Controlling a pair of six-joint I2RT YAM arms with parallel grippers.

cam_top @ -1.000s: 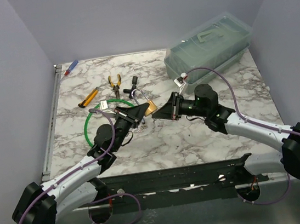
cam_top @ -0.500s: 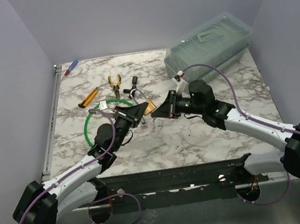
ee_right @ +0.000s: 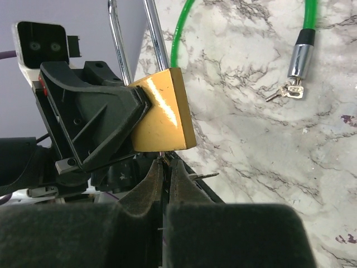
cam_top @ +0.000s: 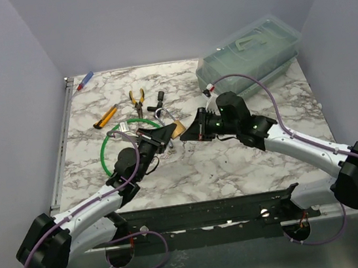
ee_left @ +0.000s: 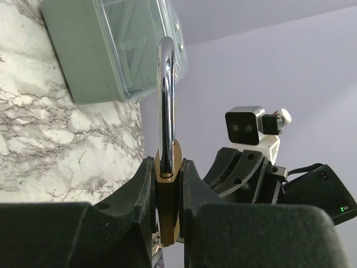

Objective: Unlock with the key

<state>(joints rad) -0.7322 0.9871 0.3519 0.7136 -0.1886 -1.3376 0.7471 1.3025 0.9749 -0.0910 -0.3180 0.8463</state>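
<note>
A brass padlock (cam_top: 179, 128) with a steel shackle (ee_left: 167, 95) is held above the table. My left gripper (ee_left: 167, 165) is shut on the padlock's body (ee_left: 167, 201), shackle pointing away from the wrist. In the right wrist view, my right gripper (ee_right: 165, 163) sits just under the padlock's flat underside (ee_right: 162, 114). It is shut on a thin silver key (ee_right: 163, 157) whose tip touches that underside. A second small blade (ee_right: 204, 175) sticks out sideways beside the fingers. From above, the two grippers (cam_top: 169, 134) (cam_top: 188, 135) meet nose to nose.
A green cable (cam_top: 109, 143) lies looped on the marble; tiny keys (ee_right: 290, 91) hang from its metal end. Yellow-and-black-handled pliers (cam_top: 137, 98), a yellow knife (cam_top: 104, 118), a black tool (cam_top: 159, 103) and a marker (cam_top: 84, 81) lie behind. A lidded plastic box (cam_top: 248, 55) stands at the back right.
My right arm has turned a little, keeping its shut fingers at the padlock's underside. The left arm and the padlock have barely moved.
</note>
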